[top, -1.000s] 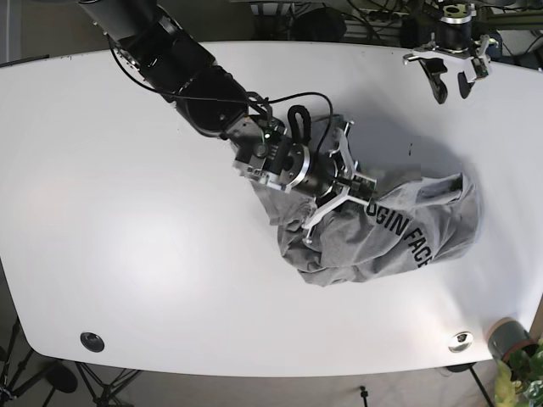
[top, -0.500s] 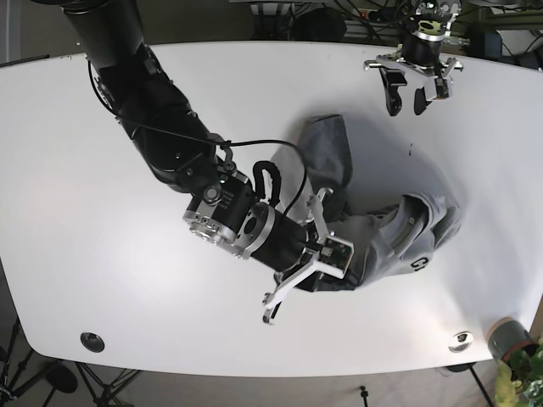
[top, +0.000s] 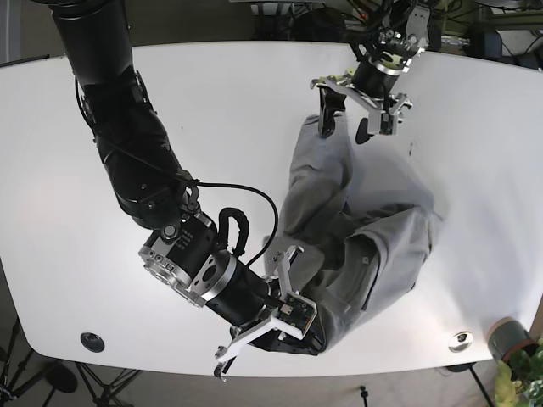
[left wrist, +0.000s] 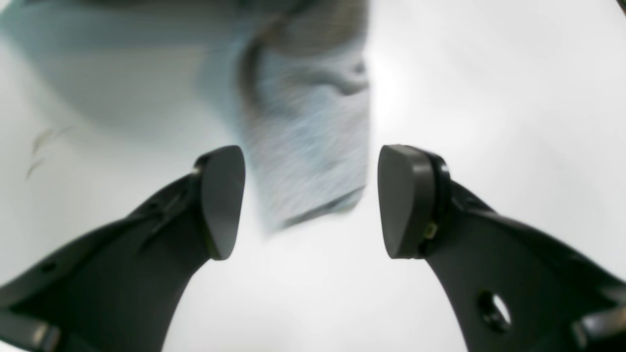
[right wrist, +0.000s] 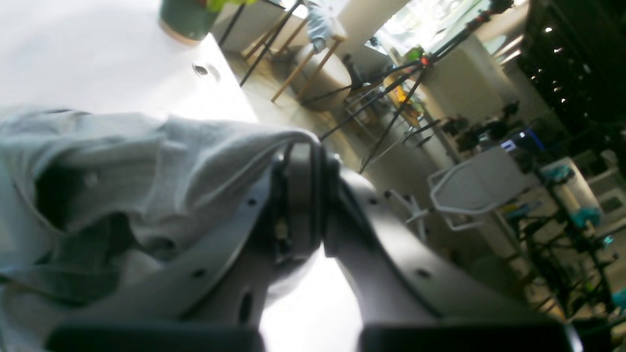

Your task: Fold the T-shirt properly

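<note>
Two grippers at work on one grey T-shirt (top: 356,229), sprawled crumpled across the right half of the white bench (top: 85,170). Right gripper (top: 293,326) pressed together on a fold of the shirt's near edge close to the front of the bench, fabric draped over the jaws in the wrist view, likely to drag that side out flat. Left gripper (top: 352,106) spread wide over the far tip of the garment, one strip of cloth lying between the black fingers (left wrist: 220,200) without touching either, seemingly lined up for a pinch. Lettering on the shirt hidden in the bunched folds. Left wrist picture smeared with blur, so sleeve or hem impossible to tell. Potted plant (top: 513,343) cut off at the corner.
</note>
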